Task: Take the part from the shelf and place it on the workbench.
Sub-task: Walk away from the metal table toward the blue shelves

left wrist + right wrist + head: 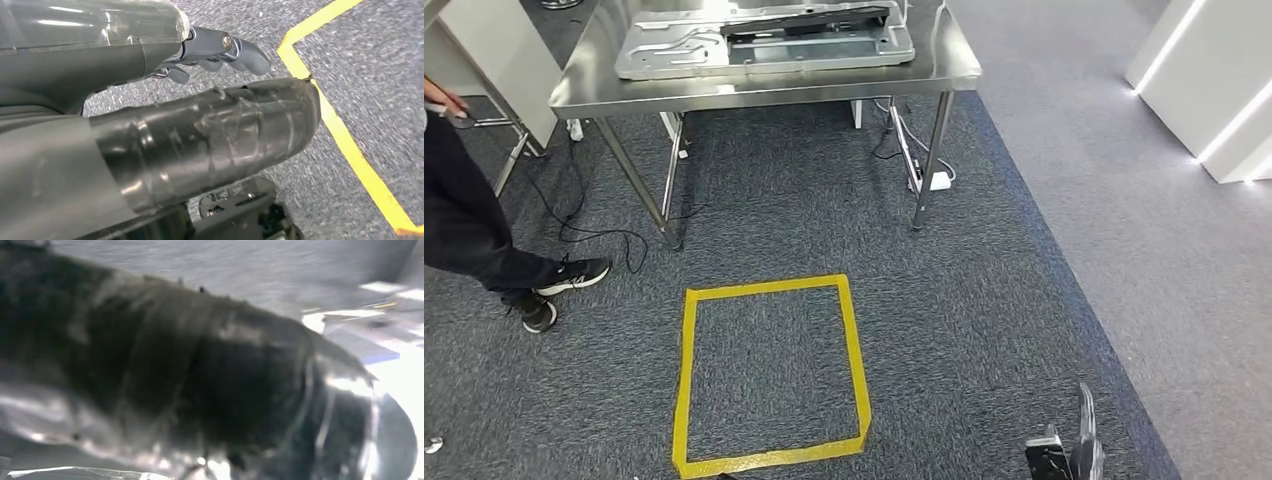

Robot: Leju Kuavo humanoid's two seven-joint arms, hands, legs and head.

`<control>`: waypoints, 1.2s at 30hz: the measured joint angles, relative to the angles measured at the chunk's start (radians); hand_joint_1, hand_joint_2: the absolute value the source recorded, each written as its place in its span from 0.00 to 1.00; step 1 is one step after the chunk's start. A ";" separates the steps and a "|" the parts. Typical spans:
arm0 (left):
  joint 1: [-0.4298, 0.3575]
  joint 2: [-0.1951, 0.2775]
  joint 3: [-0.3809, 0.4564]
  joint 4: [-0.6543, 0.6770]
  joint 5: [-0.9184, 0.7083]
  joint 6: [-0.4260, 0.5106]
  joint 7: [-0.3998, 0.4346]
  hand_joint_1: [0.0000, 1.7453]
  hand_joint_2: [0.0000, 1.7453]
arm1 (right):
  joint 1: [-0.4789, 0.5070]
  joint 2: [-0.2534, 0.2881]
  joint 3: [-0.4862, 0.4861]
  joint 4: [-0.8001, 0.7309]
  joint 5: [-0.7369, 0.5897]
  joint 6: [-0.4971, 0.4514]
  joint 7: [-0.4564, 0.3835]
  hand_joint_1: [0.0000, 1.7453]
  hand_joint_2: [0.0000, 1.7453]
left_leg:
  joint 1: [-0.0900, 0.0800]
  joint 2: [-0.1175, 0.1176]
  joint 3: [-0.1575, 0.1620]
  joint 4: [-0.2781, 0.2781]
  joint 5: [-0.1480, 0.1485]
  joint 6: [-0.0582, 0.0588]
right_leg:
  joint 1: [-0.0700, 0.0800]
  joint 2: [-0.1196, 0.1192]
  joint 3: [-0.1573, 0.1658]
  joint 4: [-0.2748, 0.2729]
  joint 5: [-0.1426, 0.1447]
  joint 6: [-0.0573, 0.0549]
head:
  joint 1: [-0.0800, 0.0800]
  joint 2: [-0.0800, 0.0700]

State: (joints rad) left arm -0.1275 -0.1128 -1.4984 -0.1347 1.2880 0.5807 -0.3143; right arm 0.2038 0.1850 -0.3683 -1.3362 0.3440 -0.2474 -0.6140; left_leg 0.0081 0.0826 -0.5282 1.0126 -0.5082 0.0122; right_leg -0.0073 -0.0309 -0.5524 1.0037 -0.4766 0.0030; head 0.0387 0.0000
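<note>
Head view showing flat grey metal part [764,40] lying on steel workbench [584,95]. Left hand [210,130] hanging empty, fingers loose (right hand [210,385] blurred, state unclear).

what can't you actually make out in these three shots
- Right hand: the right wrist view is blurred, and dark taped bulk covers the fingers, so open or closed is unclear.
- Steel workbench: its far side is cut off by the head view's top edge.
- Person: cut off by the left edge of the head view, leg and shoes visible.
- Left hand: the taped thumb in front hides much of it.
</note>
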 joint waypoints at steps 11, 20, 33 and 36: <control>0.005 0.000 -0.022 0.000 0.009 0.000 0.015 0.00 0.00 | -0.175 -0.021 -0.428 0.657 0.098 0.027 0.117 0.00 0.00 | 0.005 -0.141 -0.009 0.021 0.005 0.004 | -0.003 0.115 -0.017 0.014 0.009 -0.007 | 0.000 0.000; 0.004 -0.003 -0.034 0.000 0.010 -0.002 0.026 0.00 0.00 | -0.220 -0.032 -0.584 0.982 0.138 -0.017 0.422 0.00 0.00 | 0.007 -0.056 0.002 -0.018 0.019 0.043 | -0.012 0.043 -0.144 0.258 -0.111 0.044 | 0.007 0.000; -0.003 -0.005 -0.048 0.000 0.008 -0.002 0.023 0.00 0.00 | -0.241 -0.005 -0.623 1.060 0.151 -0.015 0.461 0.00 0.00 | 0.011 -0.043 -0.024 0.102 -0.079 -0.015 | -0.015 0.023 -0.014 0.005 0.014 -0.011 | 0.005 0.000; 0.003 -0.004 -0.049 0.000 0.008 -0.002 0.021 0.00 0.00 | -0.243 -0.004 -0.624 1.063 0.156 -0.011 0.449 0.00 0.00 | 0.012 -0.074 -0.107 0.274 -0.146 -0.016 | -0.009 0.056 -0.019 0.007 0.016 -0.017 | 0.005 0.000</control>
State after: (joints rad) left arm -0.1244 -0.1171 -1.5472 -0.1345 1.2963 0.5783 -0.2929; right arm -0.0395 0.1806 -0.9925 -0.2731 0.4999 -0.2586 -0.1650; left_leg 0.0201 0.0089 -0.6351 1.2870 -0.6537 -0.0042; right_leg -0.0166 0.0253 -0.5711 1.0105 -0.4601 -0.0137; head 0.0441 0.0000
